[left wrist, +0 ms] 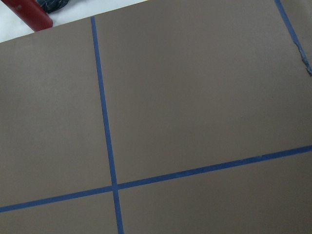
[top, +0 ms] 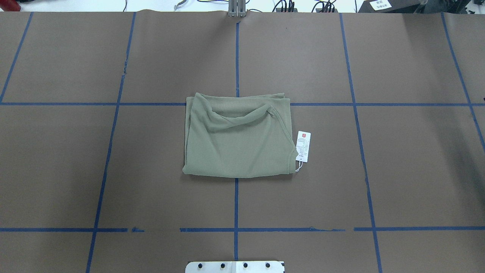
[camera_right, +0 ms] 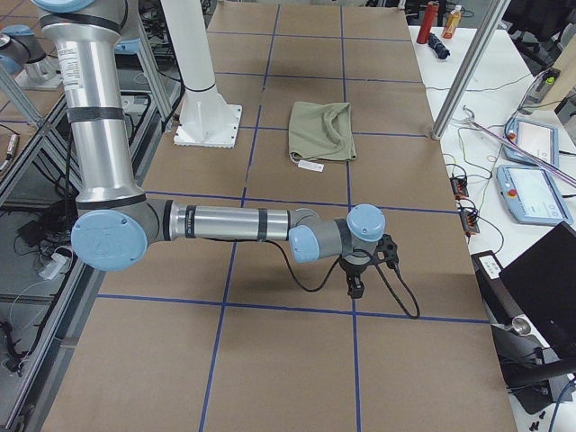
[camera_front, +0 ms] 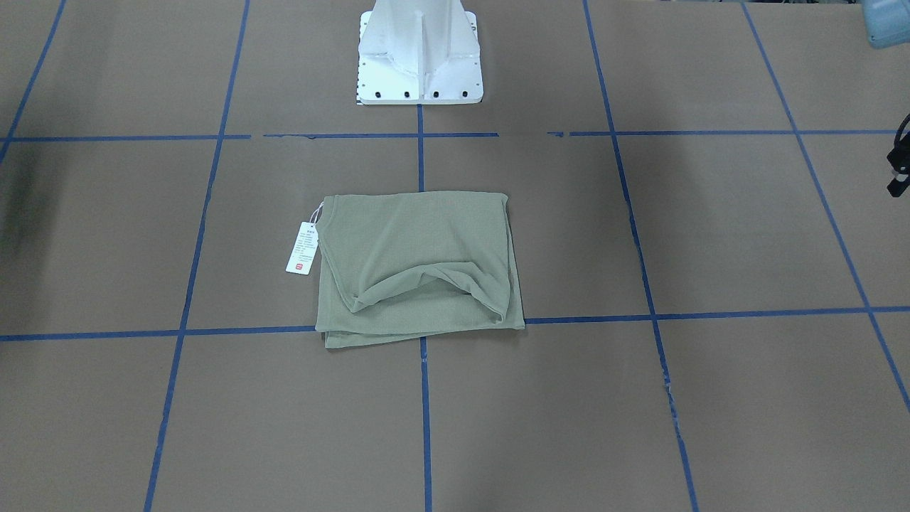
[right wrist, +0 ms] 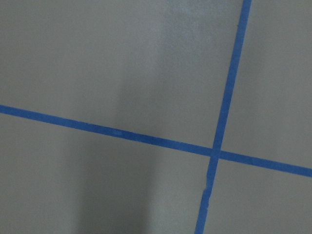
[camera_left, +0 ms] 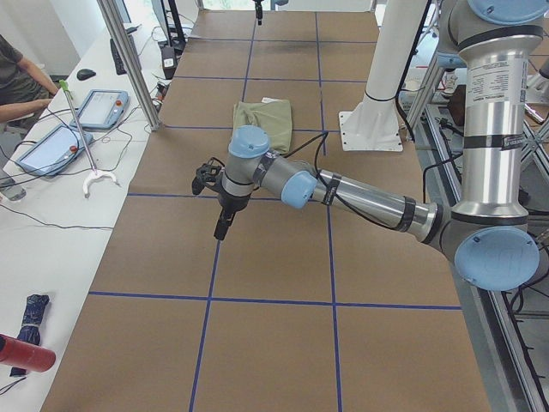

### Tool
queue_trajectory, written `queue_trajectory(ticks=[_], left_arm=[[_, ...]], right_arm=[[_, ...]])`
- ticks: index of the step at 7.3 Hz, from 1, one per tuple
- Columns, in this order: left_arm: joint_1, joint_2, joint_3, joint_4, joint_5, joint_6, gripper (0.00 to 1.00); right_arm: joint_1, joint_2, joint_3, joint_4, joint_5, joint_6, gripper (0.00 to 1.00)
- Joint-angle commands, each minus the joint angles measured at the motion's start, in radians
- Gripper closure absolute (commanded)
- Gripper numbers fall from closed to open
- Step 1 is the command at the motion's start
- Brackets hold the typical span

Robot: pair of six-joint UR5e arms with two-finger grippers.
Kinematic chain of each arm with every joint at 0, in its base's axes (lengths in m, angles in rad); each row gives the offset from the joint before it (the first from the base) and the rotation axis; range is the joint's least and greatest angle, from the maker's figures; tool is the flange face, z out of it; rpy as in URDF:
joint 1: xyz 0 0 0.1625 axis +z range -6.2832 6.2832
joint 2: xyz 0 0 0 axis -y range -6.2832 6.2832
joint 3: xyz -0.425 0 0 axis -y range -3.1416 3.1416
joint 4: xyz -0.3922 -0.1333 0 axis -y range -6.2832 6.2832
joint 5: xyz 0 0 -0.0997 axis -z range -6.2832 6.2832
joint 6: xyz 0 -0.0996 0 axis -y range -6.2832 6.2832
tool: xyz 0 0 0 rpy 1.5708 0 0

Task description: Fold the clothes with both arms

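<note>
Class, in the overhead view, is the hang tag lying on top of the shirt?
No, the hang tag lies on the table beside the shirt.

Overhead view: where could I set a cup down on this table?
The table squares either side of the folded shirt are bare, and so is the strip between it and the white pedestal base. Only the middle is taken, by the shirt and its hang tag. Side views show the left arm and right arm raised over its ends.
</note>
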Motion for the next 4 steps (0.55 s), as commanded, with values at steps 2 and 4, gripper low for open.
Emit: queue_trajectory(ticks=[2,4], left_arm=[[-0.009,0.064,0.070,0.021,-0.005,0.125,0.00],[-0.108,0.070,0.093,0.187,-0.003,0.422,0.00]], right_arm=[[0.036,-0.020,0.043,-0.092,0.017,0.004,0.00],[0.082,-0.008,0.146,-0.309,0.021,0.004,0.00]])
